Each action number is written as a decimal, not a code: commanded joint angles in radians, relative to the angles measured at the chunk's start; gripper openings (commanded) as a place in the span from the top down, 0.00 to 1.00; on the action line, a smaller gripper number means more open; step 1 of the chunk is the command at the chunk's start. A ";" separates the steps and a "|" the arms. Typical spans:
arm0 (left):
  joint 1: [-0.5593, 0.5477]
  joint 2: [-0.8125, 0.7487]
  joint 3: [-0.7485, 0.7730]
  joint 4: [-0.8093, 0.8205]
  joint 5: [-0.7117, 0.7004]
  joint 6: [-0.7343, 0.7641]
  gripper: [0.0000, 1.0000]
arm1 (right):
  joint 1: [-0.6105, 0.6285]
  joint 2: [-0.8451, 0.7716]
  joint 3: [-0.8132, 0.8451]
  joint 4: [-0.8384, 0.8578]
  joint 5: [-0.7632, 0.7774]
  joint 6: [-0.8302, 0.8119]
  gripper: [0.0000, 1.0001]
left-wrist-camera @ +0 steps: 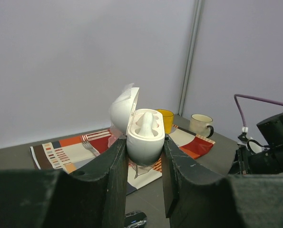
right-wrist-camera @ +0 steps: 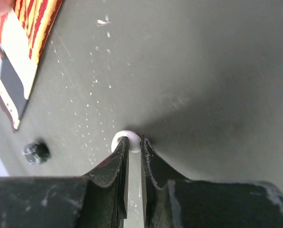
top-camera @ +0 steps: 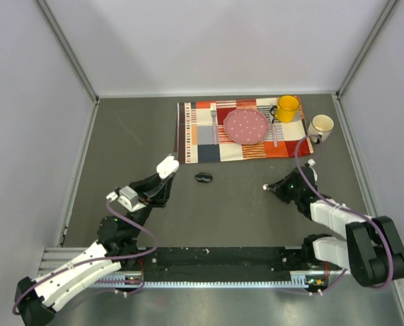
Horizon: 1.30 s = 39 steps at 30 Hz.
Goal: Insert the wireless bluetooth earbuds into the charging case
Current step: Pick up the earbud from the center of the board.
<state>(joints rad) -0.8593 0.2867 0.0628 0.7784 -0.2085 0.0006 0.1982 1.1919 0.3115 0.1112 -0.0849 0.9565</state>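
Observation:
My left gripper [top-camera: 162,175] [left-wrist-camera: 145,143] is shut on a white charging case [left-wrist-camera: 144,137], held upright above the table with its lid [left-wrist-camera: 123,107] swung open. Both of its slots look empty. In the top view the case [top-camera: 167,166] is left of centre. My right gripper [top-camera: 269,188] [right-wrist-camera: 133,142] is low at the table, shut on a tiny white earbud [right-wrist-camera: 126,141] [top-camera: 265,187] at its fingertips. No black earbud can be made out for certain.
A black oval pod [top-camera: 204,177] [left-wrist-camera: 136,219] lies on the table between the arms; a small dark thing [right-wrist-camera: 36,152] in the right wrist view may be the same. Behind is a checked placemat [top-camera: 202,146] with pink plate [top-camera: 245,126], fork [top-camera: 214,122], yellow mug [top-camera: 287,108]; a white mug [top-camera: 320,126] stands right of it.

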 commanded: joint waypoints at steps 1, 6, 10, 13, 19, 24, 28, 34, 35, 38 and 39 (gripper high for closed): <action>-0.003 0.006 0.003 0.050 -0.017 -0.025 1.00 | 0.038 -0.087 -0.092 0.009 0.152 0.290 1.00; -0.001 -0.001 0.000 0.047 -0.023 -0.028 1.00 | 0.047 -0.173 -0.111 -0.028 0.186 0.366 0.85; -0.003 0.002 -0.001 0.047 -0.023 -0.028 1.00 | 0.047 -0.192 -0.080 -0.076 0.139 0.320 0.66; -0.003 0.003 -0.001 0.048 -0.023 -0.027 1.00 | 0.047 -0.195 -0.066 -0.091 0.113 0.303 0.62; -0.001 -0.004 0.000 0.041 -0.023 -0.025 1.00 | 0.046 -0.259 0.009 -0.169 0.154 0.104 0.63; -0.001 -0.020 -0.001 0.027 -0.026 -0.024 1.00 | 0.032 -0.282 0.081 -0.212 0.250 -0.148 0.62; -0.003 -0.020 -0.001 0.027 -0.023 -0.025 1.00 | -0.034 -0.154 0.139 -0.183 0.064 -0.272 0.62; -0.001 -0.024 0.003 0.016 -0.015 -0.028 1.00 | -0.048 0.061 0.225 -0.140 -0.130 -0.324 0.62; -0.003 -0.030 0.002 0.015 -0.019 -0.028 1.00 | -0.048 0.081 0.235 -0.134 -0.144 -0.326 0.62; -0.001 -0.040 0.003 0.004 -0.020 -0.025 1.00 | -0.048 0.117 0.241 -0.119 -0.165 -0.325 0.62; -0.003 -0.041 0.006 -0.001 -0.023 -0.024 1.00 | -0.048 0.121 0.244 -0.119 -0.155 -0.323 0.62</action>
<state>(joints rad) -0.8593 0.2661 0.0624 0.7666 -0.2260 -0.0242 0.1547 1.2984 0.5003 -0.0544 -0.1776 0.6727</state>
